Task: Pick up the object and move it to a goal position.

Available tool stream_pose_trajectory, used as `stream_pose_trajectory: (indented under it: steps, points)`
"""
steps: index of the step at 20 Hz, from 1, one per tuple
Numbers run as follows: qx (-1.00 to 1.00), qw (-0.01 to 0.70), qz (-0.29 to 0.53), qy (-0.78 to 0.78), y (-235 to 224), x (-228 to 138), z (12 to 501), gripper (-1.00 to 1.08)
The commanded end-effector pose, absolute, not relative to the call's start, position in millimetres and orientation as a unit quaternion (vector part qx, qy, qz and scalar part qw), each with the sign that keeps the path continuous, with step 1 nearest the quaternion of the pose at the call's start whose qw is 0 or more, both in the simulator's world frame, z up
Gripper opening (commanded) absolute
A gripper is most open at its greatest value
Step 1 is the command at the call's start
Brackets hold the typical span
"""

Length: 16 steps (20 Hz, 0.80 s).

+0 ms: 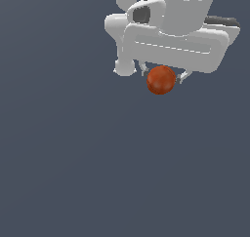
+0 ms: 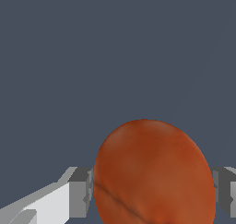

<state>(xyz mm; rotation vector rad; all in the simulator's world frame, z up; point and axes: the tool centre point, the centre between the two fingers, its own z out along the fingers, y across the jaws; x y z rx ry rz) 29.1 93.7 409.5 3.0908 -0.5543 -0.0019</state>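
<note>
Here, fingers clamp the orange-red ball.

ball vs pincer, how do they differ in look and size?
Colour: the ball is orange-red with faint dark seam lines; the pincer is plain white-grey.
Shape: the ball is rounded, slightly egg-shaped; the pincer body is a wide blocky bar with small fingers.
Size: the ball is narrower than the pincer body above it.
Shared: both are smooth simulator renders against the same dark grey background, and they meet, a finger at each side of the ball.
</note>
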Motion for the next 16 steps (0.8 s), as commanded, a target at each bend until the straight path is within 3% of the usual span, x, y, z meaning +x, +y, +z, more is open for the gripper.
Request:
stream_pose_trajectory:
  steps: [1, 16]
  points:
    - [0.984, 0.000, 0.000, -0.177, 98.2, 33.7, 424.1, -1.00]
    - [0.984, 0.000, 0.000, -0.176, 117.8, 54.9, 481.3, -1.00]
